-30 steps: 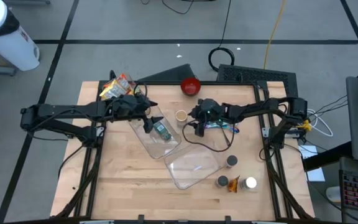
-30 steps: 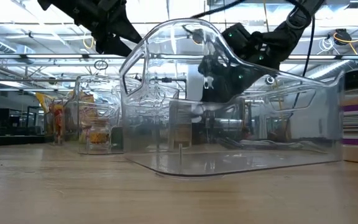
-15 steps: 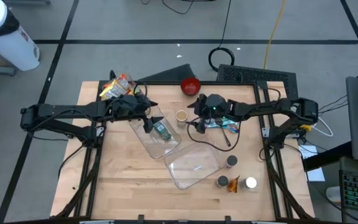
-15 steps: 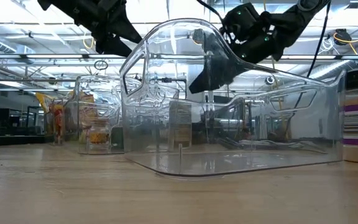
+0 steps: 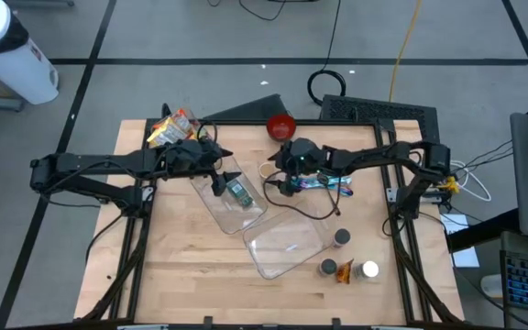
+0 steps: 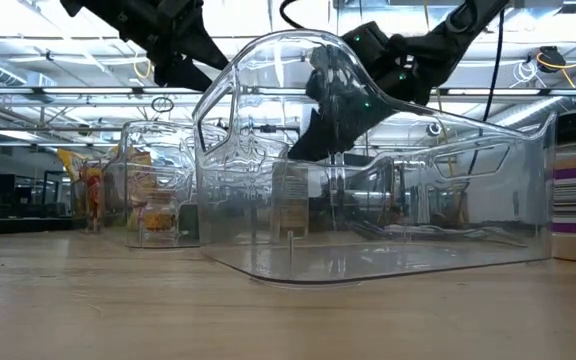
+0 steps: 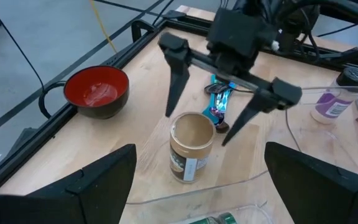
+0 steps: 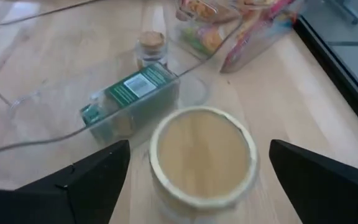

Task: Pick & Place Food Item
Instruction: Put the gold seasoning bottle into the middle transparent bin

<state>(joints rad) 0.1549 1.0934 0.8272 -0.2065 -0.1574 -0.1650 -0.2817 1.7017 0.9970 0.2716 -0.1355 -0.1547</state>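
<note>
A small jar with a tan lid (image 5: 267, 171) stands upright on its base on the table, also seen in the left wrist view (image 7: 190, 148) and the right wrist view (image 8: 202, 154). My right gripper (image 5: 279, 181) is open just above it, with one finger on each side of the lid (image 7: 197, 129), not touching. My left gripper (image 5: 216, 182) is open and empty over a clear container (image 5: 234, 203) that holds a green box (image 8: 129, 96).
A second clear container (image 5: 287, 246) lies nearer the front. A red bowl (image 5: 281, 126) stands at the far edge, and a snack bag (image 5: 172, 128) at the far left. A candy wrapper (image 7: 219, 99) lies right of the jar. Spice jars (image 5: 342, 237) stand front right.
My right gripper has moved toward the table's left, from beside the candy wrapper to over the tan-lidded jar, opening wider. The jar has not moved.
</note>
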